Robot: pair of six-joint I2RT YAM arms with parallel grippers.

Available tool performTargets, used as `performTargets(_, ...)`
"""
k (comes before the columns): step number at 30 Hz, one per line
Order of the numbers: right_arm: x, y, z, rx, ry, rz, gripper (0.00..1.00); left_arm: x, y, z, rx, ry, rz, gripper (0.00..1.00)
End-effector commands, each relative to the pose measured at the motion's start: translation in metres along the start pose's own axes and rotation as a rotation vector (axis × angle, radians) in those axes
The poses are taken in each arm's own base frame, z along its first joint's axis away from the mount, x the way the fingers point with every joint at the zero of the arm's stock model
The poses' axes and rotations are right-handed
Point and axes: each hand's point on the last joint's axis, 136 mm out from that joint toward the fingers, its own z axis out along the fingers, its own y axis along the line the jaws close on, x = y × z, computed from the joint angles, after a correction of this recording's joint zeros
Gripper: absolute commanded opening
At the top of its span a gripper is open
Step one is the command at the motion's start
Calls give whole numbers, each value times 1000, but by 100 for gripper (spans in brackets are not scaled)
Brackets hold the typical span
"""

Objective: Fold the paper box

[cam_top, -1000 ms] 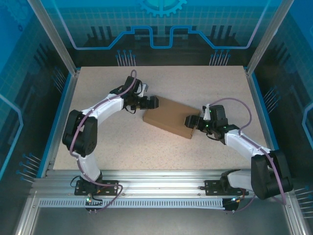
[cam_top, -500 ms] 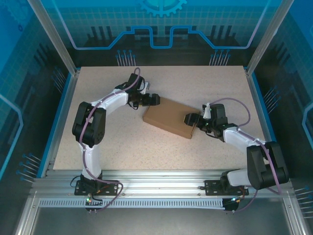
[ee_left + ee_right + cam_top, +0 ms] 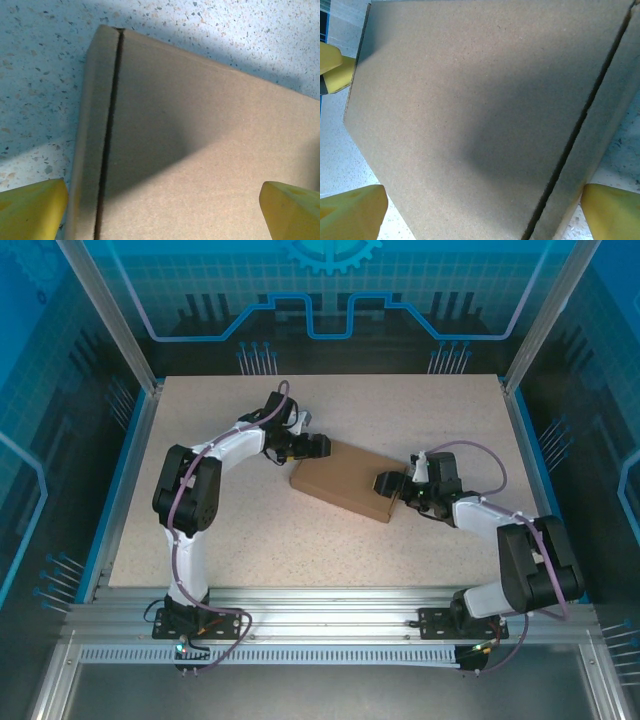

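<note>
The paper box [image 3: 345, 478] lay shut on the worktop [image 3: 300, 550]. The left claw [image 3: 318, 447] at its far-left corner and the right claw [image 3: 385, 485] at its near-right end both gaped wide, gripping nothing. Folding looked nearly finished; the next move likely called for pressing the seams flush.

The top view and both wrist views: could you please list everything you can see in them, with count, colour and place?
paper box: one, brown, closed and lying flat mid-table, between the two grippers.
table: one, speckled beige, under the box.
rails: silver, along the near table edge.
walls: blue, see-through, around the table.
left gripper: one, black with yellow fingertips, open at the box's far left corner.
right gripper: one, black with yellow fingertips, open at the box's near right end.
</note>
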Motion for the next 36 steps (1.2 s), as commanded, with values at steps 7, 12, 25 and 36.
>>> performTargets(7,-7,15,12,-93,27,-24,100,11,-4,-15,24,-19,-19,99)
performTargets(12,-5,26,17,-113,39,-64,100,16,8,-23,-27,-43,-33,99)
performTargets(25,-16,7,-23,83,-99,-157,100,4,42,-93,-132,-269,-89,100)
performTargets(36,-56,-15,-81,315,-320,-337,100,43,94,-178,-285,-563,-57,99)
